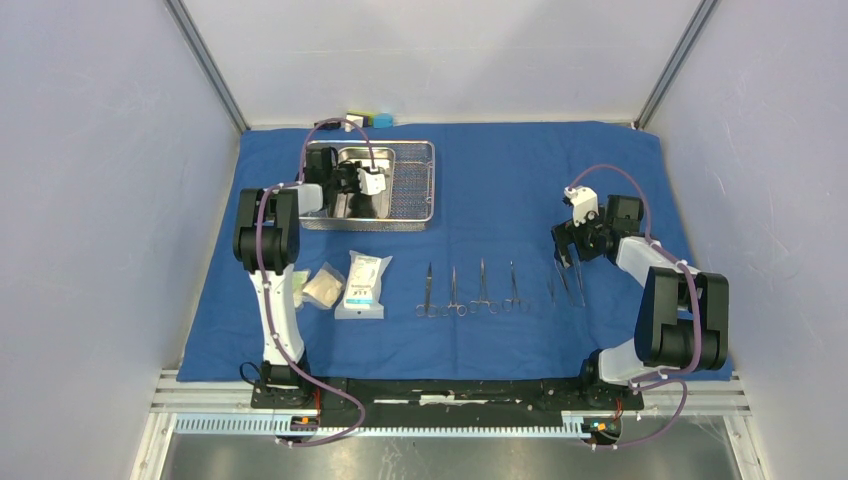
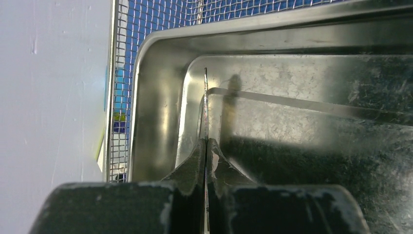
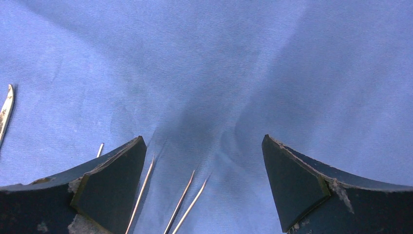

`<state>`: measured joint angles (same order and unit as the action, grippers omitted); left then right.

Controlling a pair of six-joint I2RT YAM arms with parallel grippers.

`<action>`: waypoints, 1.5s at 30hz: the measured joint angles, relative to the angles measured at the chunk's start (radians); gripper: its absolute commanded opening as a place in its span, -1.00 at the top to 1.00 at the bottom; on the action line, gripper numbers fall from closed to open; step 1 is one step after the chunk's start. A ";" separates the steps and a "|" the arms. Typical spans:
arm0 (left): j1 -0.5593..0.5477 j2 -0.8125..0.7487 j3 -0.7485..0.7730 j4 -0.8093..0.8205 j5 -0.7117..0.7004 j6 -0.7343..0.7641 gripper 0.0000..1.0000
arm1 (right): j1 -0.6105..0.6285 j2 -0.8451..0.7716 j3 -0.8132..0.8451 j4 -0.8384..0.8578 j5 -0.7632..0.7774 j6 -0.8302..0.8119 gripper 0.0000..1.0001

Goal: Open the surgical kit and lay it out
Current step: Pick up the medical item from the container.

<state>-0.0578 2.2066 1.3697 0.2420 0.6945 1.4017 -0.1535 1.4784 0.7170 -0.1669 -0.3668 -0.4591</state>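
Seeing my left gripper (image 2: 206,146) pinched shut on thin steel instrument (image 2: 205,97) inside smaller steel pan (image 2: 160,97), steel wire-mesh basket (image 2: 122,63) wall close left; right gripper (image 3: 202,146) spread wide over large blue cloth wrap (image 3: 243,58), slim steel tips (image 3: 181,201) between fingers.

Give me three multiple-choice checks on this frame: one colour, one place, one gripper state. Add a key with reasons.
1. What colour is the cloth wrap?
A) green B) white C) blue
2. Where does the steel pan sit?
A) straight on the cloth wrap B) inside the wire-mesh basket C) lifted in the air
3. What is the left gripper doing?
A) open and empty B) shut on a thin steel instrument C) open around the pan's rim

Key:
1 C: the cloth spread under everything is blue.
2 B: mesh walls surround the pan in the top and left wrist views.
3 B: its fingers meet on the thin blade over the pan; the right gripper is the open one.
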 measured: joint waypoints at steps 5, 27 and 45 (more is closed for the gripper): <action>0.000 -0.003 0.028 -0.065 0.006 -0.022 0.95 | 0.000 0.000 0.000 0.000 -0.004 0.000 -0.95; 0.000 -0.150 0.158 -0.362 0.026 -0.266 0.95 | 0.050 -0.074 0.075 -0.056 -0.112 0.028 -0.95; -0.043 -0.371 0.169 -0.632 0.187 -0.537 0.95 | 0.342 -0.086 0.377 -0.133 -0.288 -0.005 -0.95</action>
<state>-0.1013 1.8359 1.5383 -0.3904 0.8810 0.8642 0.1883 1.3926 1.0943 -0.2996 -0.6548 -0.4637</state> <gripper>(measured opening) 0.040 0.974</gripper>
